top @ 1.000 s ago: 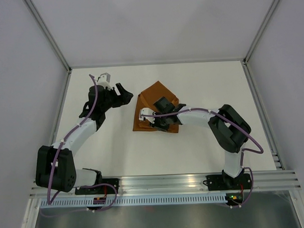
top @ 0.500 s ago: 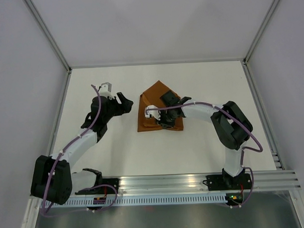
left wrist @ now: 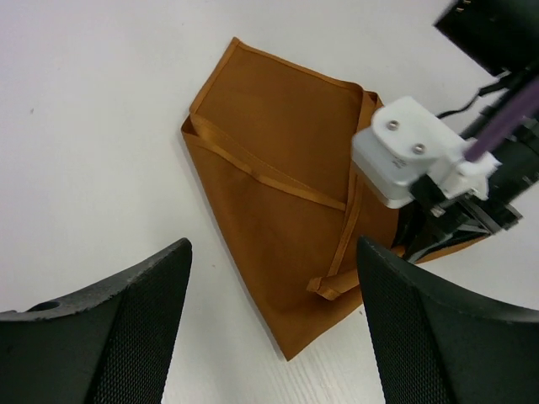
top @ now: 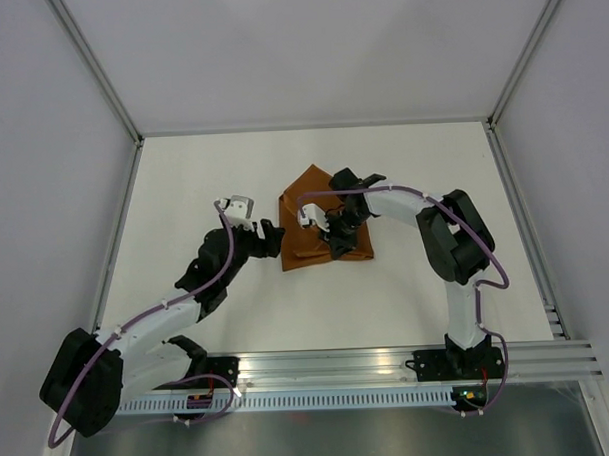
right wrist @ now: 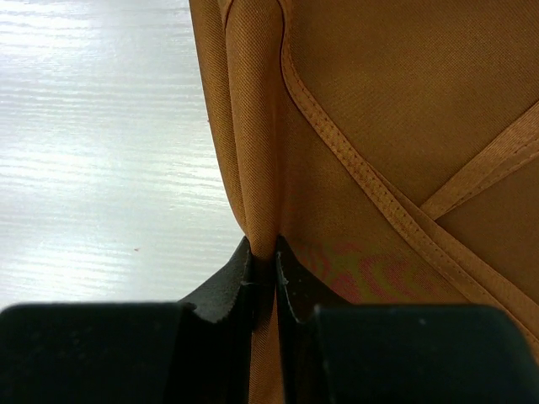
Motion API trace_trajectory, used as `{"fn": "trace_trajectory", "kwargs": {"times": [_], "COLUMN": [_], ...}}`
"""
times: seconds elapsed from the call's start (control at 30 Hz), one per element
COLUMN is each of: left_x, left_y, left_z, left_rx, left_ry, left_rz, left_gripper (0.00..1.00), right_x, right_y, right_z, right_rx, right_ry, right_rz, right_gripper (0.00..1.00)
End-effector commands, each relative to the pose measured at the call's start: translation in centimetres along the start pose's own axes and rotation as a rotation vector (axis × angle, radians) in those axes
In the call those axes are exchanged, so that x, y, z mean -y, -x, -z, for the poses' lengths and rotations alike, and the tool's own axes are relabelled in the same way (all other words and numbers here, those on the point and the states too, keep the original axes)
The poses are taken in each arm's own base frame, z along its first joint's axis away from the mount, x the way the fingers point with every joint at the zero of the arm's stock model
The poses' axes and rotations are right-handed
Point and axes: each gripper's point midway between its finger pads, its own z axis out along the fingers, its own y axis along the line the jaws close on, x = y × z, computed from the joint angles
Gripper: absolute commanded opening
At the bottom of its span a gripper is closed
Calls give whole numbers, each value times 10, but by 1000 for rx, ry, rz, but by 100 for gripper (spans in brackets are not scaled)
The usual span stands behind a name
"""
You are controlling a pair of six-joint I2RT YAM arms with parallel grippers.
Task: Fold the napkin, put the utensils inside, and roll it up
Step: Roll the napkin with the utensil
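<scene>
1. The napkin [left wrist: 278, 227] lies on the bench [top: 183, 192], about mid-width and a little toward the far side. It is folded into a layered wedge with hemmed flaps crossing on top. No utensils show in any view, so whether they sit inside the folds cannot be told.
2. The right hand [right wrist: 263, 252] is on the right part of the napkin, pinching a raised ridge of cloth. Its fingers [right wrist: 223, 290] are pressed together with only fabric between them. The stitched hem [right wrist: 362, 181] runs just beside that ridge.
3. This looks like a fold or the start of the roll, with the right hand set to carry that ridge over the rest.
4. The pinch should take every layer of the ridge. The cloth looks smooth and slippery, so a grip on the top layer alone would probably let the lower layers slide out.
5. The carry is best kept low and straight across, so the flaps on top do not spring open.
6. The left hand [top: 273, 239] is spread wide, just left of the napkin's near-left corner and apart from the cloth. It is well placed to press down on the flat layers as an anchor, rather than on a loose flap.
7. The main risk is the whole bundle dragging over the bench; the right hand should let go only once the crease lies flat.
</scene>
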Motion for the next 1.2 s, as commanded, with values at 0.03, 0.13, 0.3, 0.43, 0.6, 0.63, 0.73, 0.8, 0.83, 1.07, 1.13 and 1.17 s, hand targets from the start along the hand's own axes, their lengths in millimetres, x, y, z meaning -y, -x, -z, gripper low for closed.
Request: {"fn": "trace_trajectory", "kwargs": {"times": [0.03, 0.13, 0.3, 0.43, 0.6, 0.63, 0.73, 0.8, 0.83, 1.07, 1.13, 1.17], "left_x": [20, 42, 72, 106, 128, 132, 136, 146, 148, 155, 155, 156], "left_y": [22, 20, -11, -31, -41, -43, -56, -64, -73, -106, -114, -120], "left_z": [4, 6, -7, -10, -15, -14, -21, -21, -23, -23, -23, -22], "left_rx": [111, 139, 67, 71, 45, 53, 4, -16, -38, -128, -148, -162], "left_ry": [-44, -139, -258, -374, -493, -510, -536, -580, -592, -645, -658, -667], "left_rz": [-205, -285, -519, -688, -757, -776, -830, -851, -863, -906, -913, -920], "left_gripper": [83, 81, 80, 84, 87, 87, 88, 89, 88, 88, 88, 88], "right_x": [-45, -45, -42, -40, -38, -38, -36, -34, -35, -32, -30, -30], "right_y": [-86, -88, -93, -94, -99, -99, -101, -102, -102, -103, -103, -103], "right_z": [-20, -21, -22, -21, -23, -23, -24, -25, -25, -26, -26, -25], "right_rx": [-258, -257, -263, -262, -270, -269, -272, -273, -276, -273, -273, -273], "right_ry": [213, 227, 234, 250, 251, 252, 253, 247, 248, 241, 237, 235], "right_rz": [-151, -162, -172, -186, -203, -204, -210, -211, -212, -223, -225, -226], "right_gripper": [13, 13, 13, 12, 11, 11, 11, 11, 11, 11, 11, 11]}}
